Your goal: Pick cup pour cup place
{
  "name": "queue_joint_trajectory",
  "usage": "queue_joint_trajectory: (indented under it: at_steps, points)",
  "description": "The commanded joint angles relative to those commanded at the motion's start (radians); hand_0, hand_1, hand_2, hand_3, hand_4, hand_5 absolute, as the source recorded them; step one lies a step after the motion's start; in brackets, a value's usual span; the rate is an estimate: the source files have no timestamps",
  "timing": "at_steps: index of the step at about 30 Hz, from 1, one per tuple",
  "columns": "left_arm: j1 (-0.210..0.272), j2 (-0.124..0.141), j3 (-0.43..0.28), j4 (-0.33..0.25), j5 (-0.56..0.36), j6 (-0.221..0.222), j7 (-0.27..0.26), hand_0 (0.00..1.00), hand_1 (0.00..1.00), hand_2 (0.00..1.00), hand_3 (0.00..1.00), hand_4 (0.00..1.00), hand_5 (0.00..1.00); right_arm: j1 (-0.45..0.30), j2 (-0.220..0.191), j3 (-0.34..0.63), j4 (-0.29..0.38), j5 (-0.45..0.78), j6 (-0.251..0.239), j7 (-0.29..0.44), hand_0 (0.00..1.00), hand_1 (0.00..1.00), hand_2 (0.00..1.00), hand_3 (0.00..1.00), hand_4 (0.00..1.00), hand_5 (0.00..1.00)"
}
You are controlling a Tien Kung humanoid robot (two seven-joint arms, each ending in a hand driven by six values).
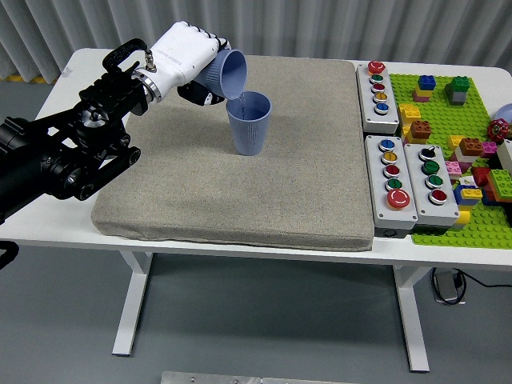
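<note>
A blue ribbed cup (250,123) stands upright on the grey mat (240,192), toward its far middle. My left hand (194,62), white with a black arm behind it, is shut on a second blue cup (226,74). That cup is tipped on its side, its mouth facing right and down, its lip just above the left rim of the standing cup. I can see a thin clear stream flowing between them. The right arm does not show in the head view.
Right of the mat stand three grey button boxes (398,172) with coloured buttons. Beyond them lies a green baseplate (468,160) with several loose toy bricks. The white table (64,96) shows bare at the far left.
</note>
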Motion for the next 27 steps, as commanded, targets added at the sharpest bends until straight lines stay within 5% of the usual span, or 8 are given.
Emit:
queue_joint_trajectory:
  at_steps: [11,27]
  points:
    - [-0.017,-0.017,-0.011,0.025,0.015,0.004,0.004,0.389,0.469,0.537,0.537,0.776,0.221,0.004,0.000,-0.003,-0.001,0.006,0.000,0.001,0.693,0.662,0.615,0.613,0.002,0.331]
    - [-0.035,-0.006,0.013,0.014,0.025,0.008,0.010,0.389,0.471,0.536,0.537,0.772,0.214,0.009,-0.002,-0.005,-0.001,0.015,-0.002,0.002,0.693,0.662,0.614,0.613,0.002,0.327]
